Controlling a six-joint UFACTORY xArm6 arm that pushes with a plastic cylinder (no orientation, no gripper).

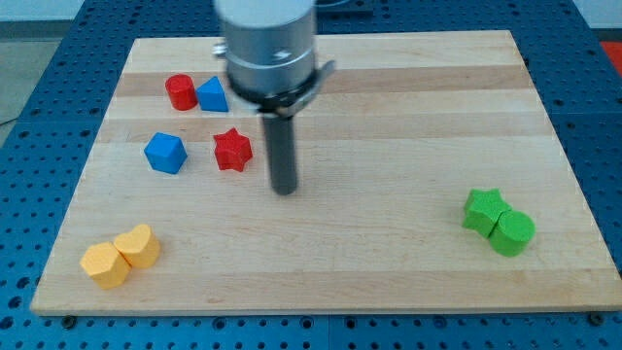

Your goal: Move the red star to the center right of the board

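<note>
Bare board runs rightward from my tip [284, 190]; green star [483, 209] and green cylinder [512, 232] crowd the right edge

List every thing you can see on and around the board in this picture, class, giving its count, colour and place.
Board: one, pale wood, filling most of the view.
Red star: one, red, left of centre.
Red cylinder: one, red, upper left, touching the blue triangle.
Blue triangle: one, blue, upper left.
Blue block: one, blue, left of the red star.
Yellow blocks: two, yellow, lower left, touching.
Green star: one, green, lower right.
Green cylinder: one, green, touching the green star.
Pegboard: one, blue, around the board.
My tip: one, dark, just right of and slightly below the red star, not touching.
</note>
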